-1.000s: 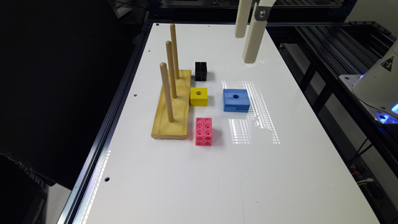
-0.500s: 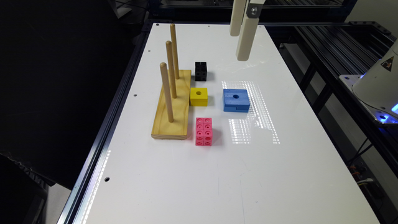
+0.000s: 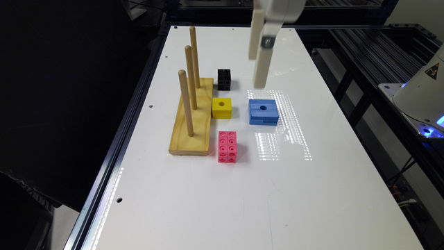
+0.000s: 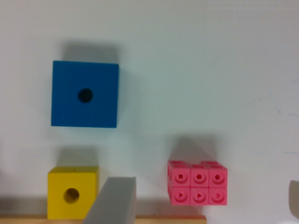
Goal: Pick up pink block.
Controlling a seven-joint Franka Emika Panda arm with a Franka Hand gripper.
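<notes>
Pink block [image 3: 227, 146] nearest the exterior camera, flat on white table [image 3: 222, 194], long axis running away from the camera, just beside the near end of the wooden peg base [image 3: 193, 119] on the exterior view's right, a thin gap between them. Two cubes wide, round holes on the faces; same pink block [image 4: 198, 183] clear in the wrist view, nothing touching it. Next back: yellow block [image 3: 222, 107] with one hole, close beside the base; seen again as yellow block [image 4: 72, 192] in the wrist view. Blue block [image 3: 263, 111] with one hole to the exterior view's right of yellow, apart from it; blue block [image 4: 84, 94] in the wrist view too. Three upright pegs [image 3: 190, 77] standing in a row on the base. Farther back: small black cube [image 3: 224, 79], just off the base's far end. Gripper [image 3: 257, 62] hanging in the air high above the table, nearer the exterior camera than the blue block, well apart from the pink block, holding nothing. Fingers spread wide: one grey finger [image 4: 112, 200] at one edge of the wrist view, the other finger [image 4: 294, 193] at the opposite edge, pink block between and below them.
</notes>
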